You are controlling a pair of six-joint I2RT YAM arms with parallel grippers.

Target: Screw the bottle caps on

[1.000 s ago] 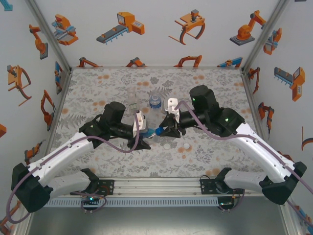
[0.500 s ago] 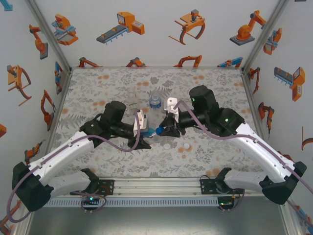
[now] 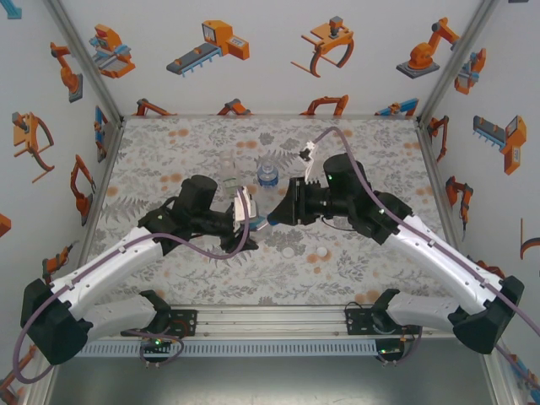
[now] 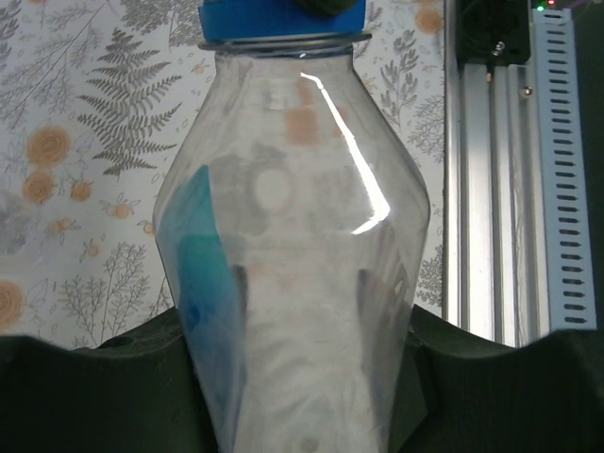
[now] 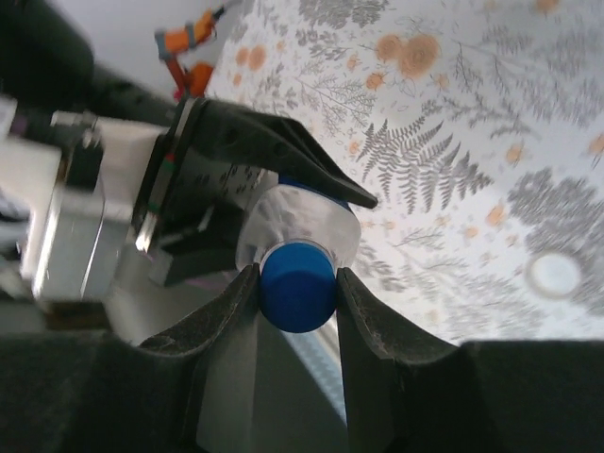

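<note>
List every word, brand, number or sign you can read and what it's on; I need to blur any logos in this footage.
No text can be read in these pictures.
The held bottle: a blue patch on its side, no letters visible.
The blue cap: plain.
The water bottle: its blue label is too small to read.
The walls: robot drawings, no words.

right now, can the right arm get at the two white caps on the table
Probably yes for reach: the white caps lie bare on the table, close by the right gripper. But its jaws are shut on the blue cap, so it must let go first.
</note>
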